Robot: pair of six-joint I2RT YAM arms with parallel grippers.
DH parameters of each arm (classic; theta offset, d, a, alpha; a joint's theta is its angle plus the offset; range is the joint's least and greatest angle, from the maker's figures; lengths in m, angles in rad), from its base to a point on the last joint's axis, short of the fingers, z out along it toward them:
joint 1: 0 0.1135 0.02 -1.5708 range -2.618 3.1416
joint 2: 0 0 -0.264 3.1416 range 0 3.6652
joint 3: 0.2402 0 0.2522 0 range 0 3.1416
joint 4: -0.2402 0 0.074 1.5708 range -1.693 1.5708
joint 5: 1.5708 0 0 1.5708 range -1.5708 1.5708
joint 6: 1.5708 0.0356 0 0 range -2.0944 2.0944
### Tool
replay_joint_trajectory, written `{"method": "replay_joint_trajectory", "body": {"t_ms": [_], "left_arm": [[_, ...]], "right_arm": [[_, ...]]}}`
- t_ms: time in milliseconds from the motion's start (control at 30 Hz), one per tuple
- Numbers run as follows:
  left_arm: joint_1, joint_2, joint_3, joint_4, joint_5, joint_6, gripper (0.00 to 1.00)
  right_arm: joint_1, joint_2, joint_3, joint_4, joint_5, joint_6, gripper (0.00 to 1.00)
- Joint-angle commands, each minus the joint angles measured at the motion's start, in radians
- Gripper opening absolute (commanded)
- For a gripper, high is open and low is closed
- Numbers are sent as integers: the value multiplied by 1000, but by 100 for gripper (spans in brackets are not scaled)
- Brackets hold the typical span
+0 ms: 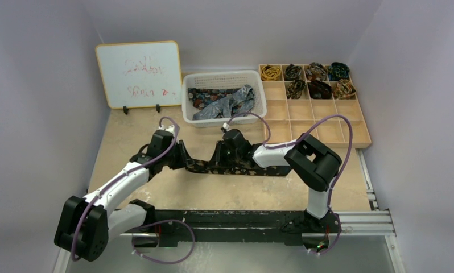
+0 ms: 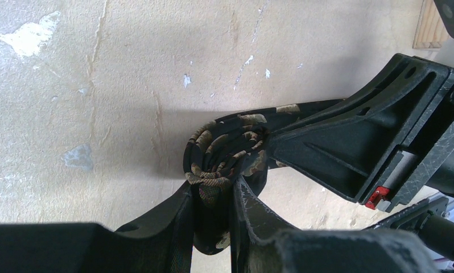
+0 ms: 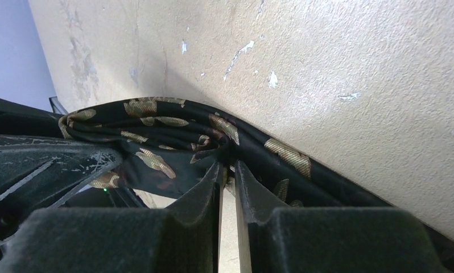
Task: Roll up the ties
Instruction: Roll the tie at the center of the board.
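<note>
A dark tie [image 1: 242, 166] with gold-brown motifs is laid across the middle of the table [image 1: 213, 193], its free length stretched toward the right. At its left end the fabric has been wound into a small coil [image 2: 225, 153], held a little above the tabletop.

The coil is clamped by the left gripper [image 1: 186, 161]: in the left wrist view its two fingers [image 2: 253, 213] are seen pressed against either side of the wound fabric, held apart only by the roll's thickness.

The right gripper [image 1: 220, 159] is set just beside it, at the coil's right edge. Its fingers [image 3: 202, 193] are drawn nearly together, with only a thin slit left between them, and a fold of the tie appears to be nipped at their tips, though the contact itself is hidden from the right wrist camera.

Further back, loose ties [image 1: 225, 101] are heaped in a white basket [image 1: 225, 121]. To its right, rolled ties [image 1: 318, 88] are kept in the far compartments of a wooden tray [image 1: 321, 129]. A whiteboard [image 1: 138, 74] is propped at the far left
</note>
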Motion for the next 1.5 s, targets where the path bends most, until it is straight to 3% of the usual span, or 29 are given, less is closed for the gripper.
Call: {"method": "replay_joint_trajectory", "body": {"t_ms": [0, 267, 467, 1100, 1467], "left_arm": [[-14, -18, 62, -18, -27, 21, 15], [-44, 19, 109, -55, -66, 38, 16], [-114, 37, 158, -114, -187, 38, 15], [-457, 248, 410, -385, -704, -75, 12], [-618, 473, 559, -519, -861, -167, 15]], "right_arm": [[6, -15, 40, -50, 47, -21, 15], [8, -1, 36, -22, 12, -5, 15], [7, -14, 44, -66, 26, 3, 14], [-16, -268, -78, -232, 390, 100, 18], [-46, -392, -167, -289, 504, 158, 20]]}}
